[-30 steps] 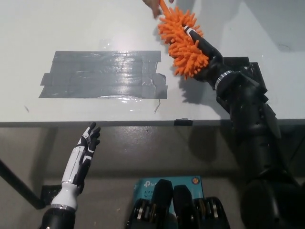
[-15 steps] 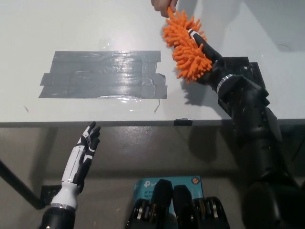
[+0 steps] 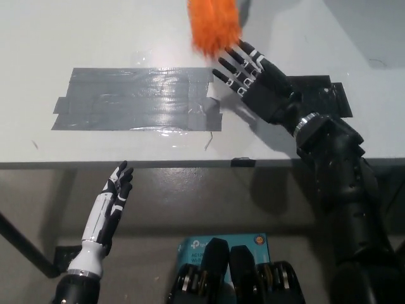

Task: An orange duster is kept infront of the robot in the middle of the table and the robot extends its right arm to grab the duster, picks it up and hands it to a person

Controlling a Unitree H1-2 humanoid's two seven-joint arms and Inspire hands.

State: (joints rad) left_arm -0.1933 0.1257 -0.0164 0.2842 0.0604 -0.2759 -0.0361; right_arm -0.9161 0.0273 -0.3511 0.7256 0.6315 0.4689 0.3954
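Observation:
The orange duster point(image 3: 215, 25) is blurred at the top edge of the head view, above the table and just beyond my black right hand point(image 3: 256, 79). That hand is open over the table, fingers spread and pointing toward the duster, not touching it. Whoever holds the duster is out of the picture. My white left hand point(image 3: 114, 199) rests open below the table's front edge at the lower left.
A large patch of grey tape point(image 3: 136, 98) lies on the white table point(image 3: 76, 38) to the left of my right hand. A dark tape patch point(image 3: 323, 95) sits under my right forearm. The table's front edge point(image 3: 158, 163) runs across the middle.
My right hand has let go of the duster and spread its fingers. The duster has moved up and left, away from my hand, toward the top edge. The left hand has not moved.

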